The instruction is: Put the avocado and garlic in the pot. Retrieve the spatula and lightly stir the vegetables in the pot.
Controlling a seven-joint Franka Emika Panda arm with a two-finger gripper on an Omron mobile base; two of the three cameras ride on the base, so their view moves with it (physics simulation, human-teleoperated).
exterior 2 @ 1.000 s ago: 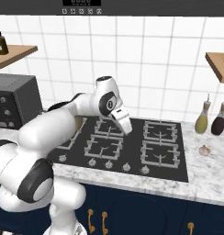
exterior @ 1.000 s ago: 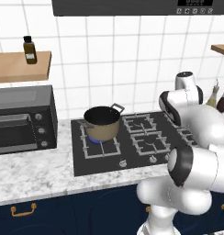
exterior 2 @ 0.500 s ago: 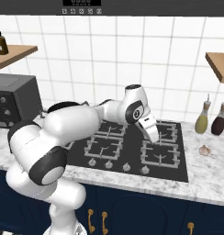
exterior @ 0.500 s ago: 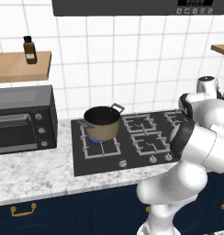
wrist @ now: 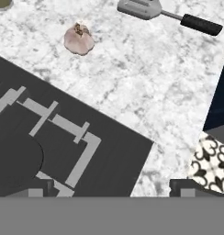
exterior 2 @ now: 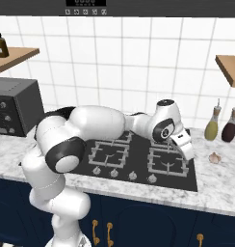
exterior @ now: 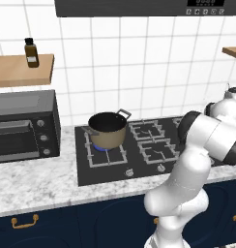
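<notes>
The brass-tan pot stands on the rear left burner, a blue flame under it; what lies inside I cannot make out. The garlic lies on the marble counter right of the hob, and is a pale bulb in the right base view. Beyond it lies the spatula, grey head and black handle. My gripper hangs over the hob's right edge, a short way from the garlic. It is open, its fingertips wide apart with nothing between them. The avocado is out of view.
Two bottles stand at the wall behind the garlic. The counter's front edge drops to the patterned floor near the hob's corner. A black microwave sits left of the hob, with a shelf and bottle above.
The arm has swung right, from over the middle of the hob to its right edge, carrying the gripper towards the garlic. The pot has not moved.
</notes>
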